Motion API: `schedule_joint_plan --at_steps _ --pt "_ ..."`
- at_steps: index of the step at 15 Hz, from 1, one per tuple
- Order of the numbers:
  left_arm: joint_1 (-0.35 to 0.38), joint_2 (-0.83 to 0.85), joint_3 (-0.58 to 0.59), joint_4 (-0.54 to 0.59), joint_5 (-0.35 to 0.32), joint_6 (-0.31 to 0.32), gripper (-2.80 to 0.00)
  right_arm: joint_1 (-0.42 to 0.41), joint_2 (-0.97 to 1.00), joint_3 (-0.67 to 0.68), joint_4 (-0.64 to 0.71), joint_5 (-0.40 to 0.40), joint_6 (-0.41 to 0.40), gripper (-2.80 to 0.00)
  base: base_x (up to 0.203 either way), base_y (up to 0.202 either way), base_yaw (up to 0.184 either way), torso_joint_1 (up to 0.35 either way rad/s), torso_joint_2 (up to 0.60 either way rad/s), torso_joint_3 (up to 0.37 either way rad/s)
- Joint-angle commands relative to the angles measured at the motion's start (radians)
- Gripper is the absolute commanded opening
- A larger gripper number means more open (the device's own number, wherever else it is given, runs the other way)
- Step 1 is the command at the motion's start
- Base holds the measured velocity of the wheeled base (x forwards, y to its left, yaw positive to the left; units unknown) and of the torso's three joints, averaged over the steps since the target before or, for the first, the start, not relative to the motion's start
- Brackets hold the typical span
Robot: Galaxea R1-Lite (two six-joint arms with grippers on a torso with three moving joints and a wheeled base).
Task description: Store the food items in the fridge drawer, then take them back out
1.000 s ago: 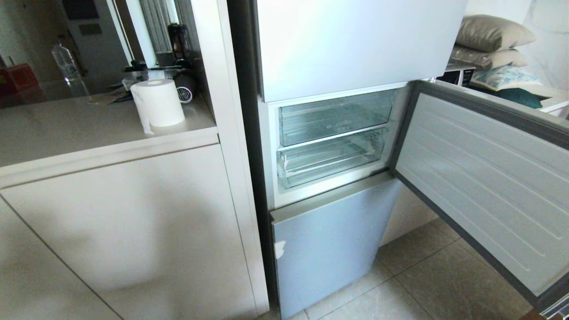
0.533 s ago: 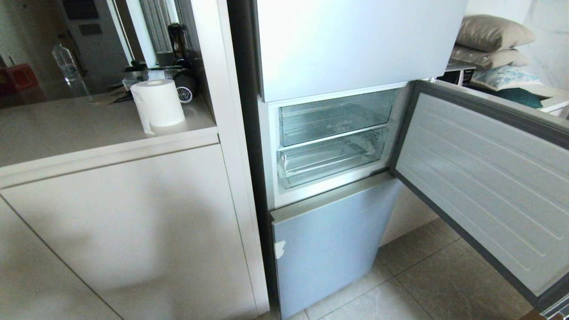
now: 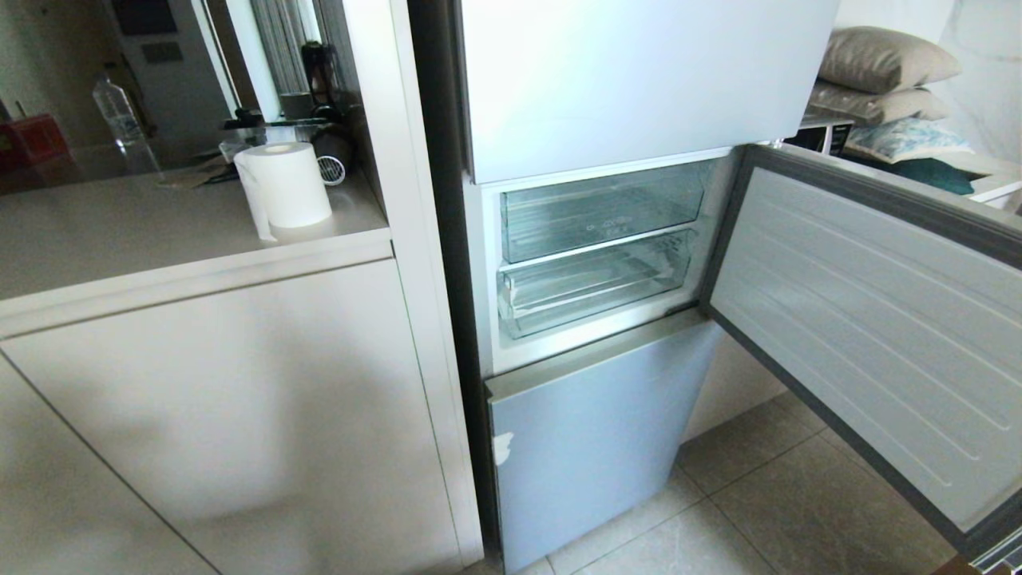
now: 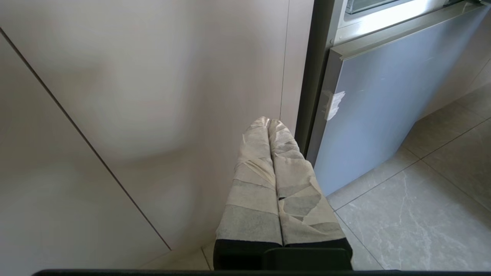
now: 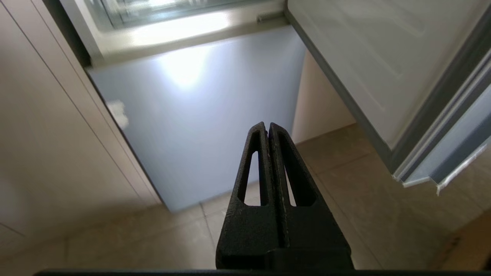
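The fridge stands with its middle door (image 3: 870, 319) swung open to the right. Inside are two clear plastic drawers, both pushed in. The lower, shallower one with a pale front strip is the fridge drawer (image 3: 591, 287); the taller one (image 3: 599, 209) sits above it. No food items show in any view. Neither gripper appears in the head view. My left gripper (image 4: 267, 120), its fingers wrapped in pale tape, is shut and empty, low in front of the cabinet beside the fridge. My right gripper (image 5: 267, 124), black, is shut and empty, low before the fridge's bottom door (image 5: 199, 115).
A beige cabinet (image 3: 239, 415) with a counter stands left of the fridge. A paper roll (image 3: 283, 188) and a bottle (image 3: 118, 112) are on the counter. Grey floor tiles (image 3: 782, 511) lie under the open door. Pillows (image 3: 886, 60) are stacked at the back right.
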Motion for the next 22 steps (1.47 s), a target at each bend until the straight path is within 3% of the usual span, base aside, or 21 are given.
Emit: schedule_joint_plan --at_steps 1,5,10,19,22 --pt "0.000 0.002 0.000 0.001 0.002 -0.005 -2.80 0.000 -0.092 0.041 0.022 -0.001 -0.026 -2.80 0.000 0.000 0.000 0.000 0.00 0.000" --pt "0.000 0.002 0.000 0.001 0.002 -0.005 -2.80 0.000 -0.092 0.045 0.017 0.000 -0.021 -2.80 0.000 0.000 0.000 0.000 0.00 0.000" --pt "0.000 0.002 0.000 0.001 0.002 -0.005 -2.80 0.000 -0.092 0.093 -0.095 -0.007 0.091 -2.80 0.000 0.000 0.000 0.000 0.00 0.000" --pt "0.000 0.002 0.000 0.001 0.002 -0.005 -2.80 0.000 -0.092 0.093 -0.104 -0.004 0.021 -2.80 0.000 0.000 0.000 0.000 0.00 0.000" --pt "0.000 0.002 0.000 0.001 0.002 -0.005 -2.80 0.000 -0.092 0.093 -0.104 -0.002 0.017 -2.80 -0.003 -0.005 0.139 -0.001 0.00 0.002"
